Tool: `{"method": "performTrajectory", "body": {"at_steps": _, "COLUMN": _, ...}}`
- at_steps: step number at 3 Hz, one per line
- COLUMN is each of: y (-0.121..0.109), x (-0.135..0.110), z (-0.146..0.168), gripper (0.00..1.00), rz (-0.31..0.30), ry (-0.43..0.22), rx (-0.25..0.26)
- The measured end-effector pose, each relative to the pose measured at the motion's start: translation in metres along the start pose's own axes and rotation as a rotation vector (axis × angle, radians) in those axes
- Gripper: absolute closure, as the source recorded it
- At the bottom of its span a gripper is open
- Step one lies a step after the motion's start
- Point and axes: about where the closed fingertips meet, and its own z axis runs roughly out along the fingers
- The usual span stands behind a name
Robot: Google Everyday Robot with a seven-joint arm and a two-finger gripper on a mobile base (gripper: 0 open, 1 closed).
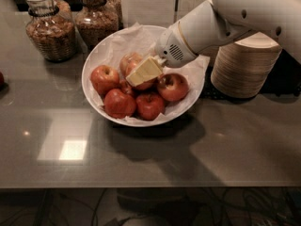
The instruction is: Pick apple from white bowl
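The white bowl (115, 42), lined with crumpled white paper, sits on the grey table at centre. It holds several apples. The largest, orange-red with pale streaks (130, 62), lies at the back of the pile. My gripper (142, 72), cream-coloured at the end of the white arm, reaches in from the upper right. It lies right over the front of that apple and hides part of it. Smaller deep-red apples lie at the left (104, 78), front (119, 102) and right (172, 86).
Two glass jars of brown grain (51, 28) (98, 19) stand behind the bowl at the back left. A stack of beige paper bowls (244, 66) stands to the right, under the arm. A red object (1, 79) shows at the left edge.
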Motion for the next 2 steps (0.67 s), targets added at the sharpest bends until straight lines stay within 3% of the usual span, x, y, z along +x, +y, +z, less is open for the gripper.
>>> {"method": "performTrajectory", "body": {"at_steps": 2, "y": -0.001, "x": -0.068, "z": -0.066, "gripper": 1.00, "rz": -0.159, "ry": -0.058, "rx": 0.046}}
